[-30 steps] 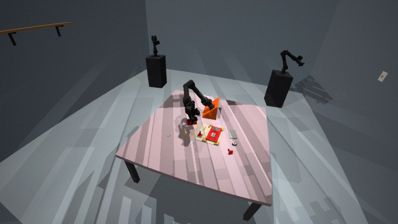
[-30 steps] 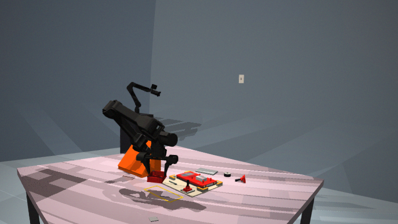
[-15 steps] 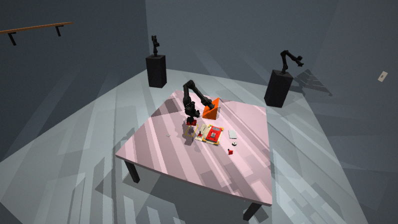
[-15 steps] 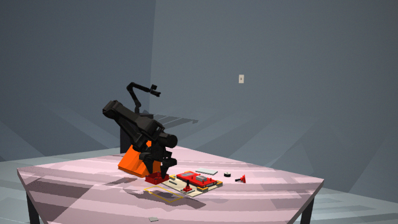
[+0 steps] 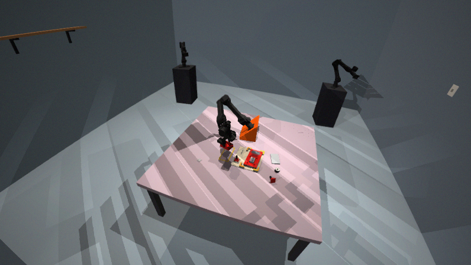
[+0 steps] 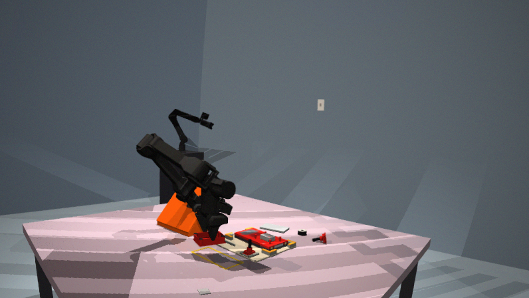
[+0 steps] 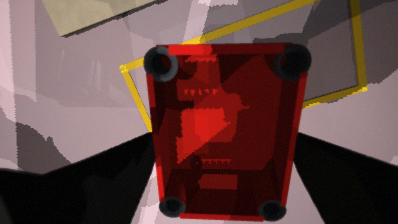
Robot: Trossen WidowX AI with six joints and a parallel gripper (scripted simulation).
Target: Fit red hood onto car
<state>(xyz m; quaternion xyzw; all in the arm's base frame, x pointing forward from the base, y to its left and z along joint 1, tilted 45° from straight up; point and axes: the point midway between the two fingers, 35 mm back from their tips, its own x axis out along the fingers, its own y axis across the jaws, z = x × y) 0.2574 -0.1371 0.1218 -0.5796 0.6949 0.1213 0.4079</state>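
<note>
The red hood (image 5: pixel 226 145) (image 6: pixel 209 239) (image 7: pixel 250 125) is held above the table beside the jig, open underside up, its four dark corner bosses facing the wrist camera. My gripper (image 5: pixel 226 143) (image 6: pixel 211 235) (image 7: pixel 222 140) is shut on it, one finger on each long side. The roof faces down and is hidden in the wrist view. The red chassis (image 5: pixel 258 158) (image 6: pixel 275 243) sits in the cream jig (image 5: pixel 241 151) (image 6: pixel 236 247) (image 7: pixel 90 15). The grey engine block (image 5: pixel 252 159) (image 6: pixel 267 236) is on its deck, with short red pegs around it.
A yellow outline (image 6: pixel 234 265) (image 7: pixel 361 50) lies below the hood. An orange wedge (image 5: pixel 252 134) (image 6: pixel 177 218) stands behind. A red-and-black piece (image 6: pixel 248 251) stands on the jig. A pale plate (image 5: pixel 274 159) (image 6: pixel 274 227), a wheel (image 5: pixel 277 170) (image 6: pixel 302 232) and a red part (image 5: pixel 272 180) (image 6: pixel 323 237) lie beyond.
</note>
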